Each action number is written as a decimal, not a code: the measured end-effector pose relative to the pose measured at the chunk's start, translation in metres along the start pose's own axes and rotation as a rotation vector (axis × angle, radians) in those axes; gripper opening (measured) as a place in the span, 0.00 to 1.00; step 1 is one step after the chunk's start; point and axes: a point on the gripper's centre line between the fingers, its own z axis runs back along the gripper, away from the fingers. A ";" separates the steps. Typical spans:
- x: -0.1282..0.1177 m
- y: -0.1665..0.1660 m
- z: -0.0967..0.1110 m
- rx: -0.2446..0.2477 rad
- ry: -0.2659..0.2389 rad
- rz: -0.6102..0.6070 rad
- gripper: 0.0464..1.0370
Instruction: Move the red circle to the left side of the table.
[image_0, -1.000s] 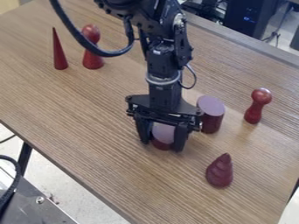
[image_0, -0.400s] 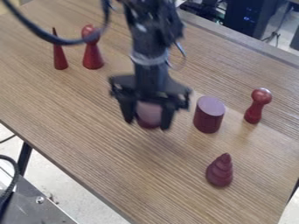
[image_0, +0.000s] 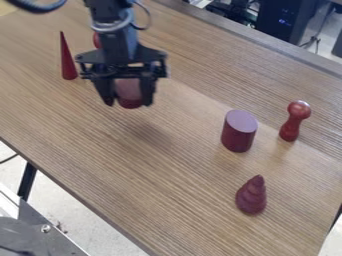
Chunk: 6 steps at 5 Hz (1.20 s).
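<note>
Gripper (image_0: 129, 102) grasping one red circle (image_0: 129, 93); from it you have one cone (image_0: 68, 62) 10 o'clock, one knobbed peg (image_0: 291, 127) 3, one upright cylinder (image_0: 238, 136) 4, one swirl (image_0: 251, 198) 5.

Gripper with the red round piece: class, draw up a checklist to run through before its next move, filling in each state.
1. Red round piece between the fingers of the gripper: ok.
2. Piece raised off the table: ok, a shadow lies apart below it.
3. Grip firm enough to carry: cannot tell.
4. Room between gripper and tall red cone: cannot tell, one view hides the depth.
5. Upright cylinder out of the gripper's way: ok.
6. Piece set down: not ok.
</note>
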 end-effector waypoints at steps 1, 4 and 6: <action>0.019 0.017 -0.002 -0.026 0.001 0.046 0.71; 0.032 0.051 -0.018 0.014 0.040 0.265 0.71; 0.025 0.057 -0.034 0.045 0.073 0.353 0.71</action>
